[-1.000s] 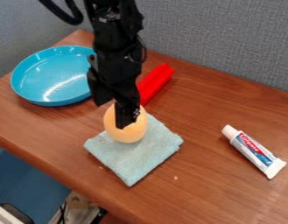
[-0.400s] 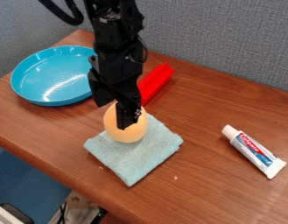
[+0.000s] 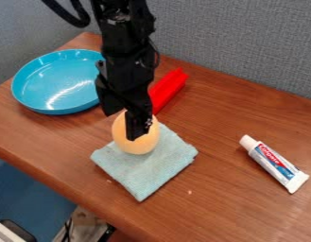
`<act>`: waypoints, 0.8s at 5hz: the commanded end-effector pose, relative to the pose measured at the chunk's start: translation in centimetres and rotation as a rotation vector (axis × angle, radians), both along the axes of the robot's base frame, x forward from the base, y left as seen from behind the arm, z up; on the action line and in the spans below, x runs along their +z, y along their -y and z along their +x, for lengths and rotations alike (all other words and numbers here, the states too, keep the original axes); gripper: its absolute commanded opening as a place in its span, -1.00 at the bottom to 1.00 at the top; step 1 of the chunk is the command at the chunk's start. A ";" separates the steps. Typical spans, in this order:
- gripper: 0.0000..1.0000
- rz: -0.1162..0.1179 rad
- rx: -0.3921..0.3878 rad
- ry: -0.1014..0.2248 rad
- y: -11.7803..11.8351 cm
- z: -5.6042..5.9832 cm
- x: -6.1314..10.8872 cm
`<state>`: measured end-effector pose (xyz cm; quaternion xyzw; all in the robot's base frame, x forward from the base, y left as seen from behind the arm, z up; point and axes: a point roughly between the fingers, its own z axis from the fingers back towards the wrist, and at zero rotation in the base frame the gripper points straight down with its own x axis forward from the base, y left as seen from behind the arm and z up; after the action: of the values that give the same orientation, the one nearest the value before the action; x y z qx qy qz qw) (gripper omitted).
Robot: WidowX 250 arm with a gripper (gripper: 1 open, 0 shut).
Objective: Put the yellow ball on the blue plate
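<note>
The yellow ball [image 3: 135, 142], orange-yellow and egg-shaped, rests on a pale blue-green cloth [image 3: 147, 162] near the table's front. My black gripper [image 3: 129, 115] points straight down over the ball. Its jaws stand open, one finger on each side of the ball's top, and the arm hides the ball's upper part. The blue plate [image 3: 57, 83], a shallow glossy dish, sits at the left with nothing on it, well apart from the gripper.
A red block [image 3: 169, 88] lies just behind the arm, between the ball and the table's back. A toothpaste tube [image 3: 272, 162] lies at the right. The wooden table's front edge [image 3: 69, 180] runs close below the cloth.
</note>
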<state>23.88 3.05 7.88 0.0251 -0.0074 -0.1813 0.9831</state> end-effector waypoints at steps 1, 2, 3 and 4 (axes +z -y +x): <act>1.00 0.003 0.013 0.026 -0.4 0.1 0.7; 1.00 0.001 0.014 0.028 -0.4 0.1 0.8; 1.00 0.001 0.017 0.031 -0.4 0.1 1.0; 1.00 0.002 0.019 0.033 -0.4 0.2 1.1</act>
<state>23.69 3.00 7.95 0.0227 -0.0033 -0.1803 0.9833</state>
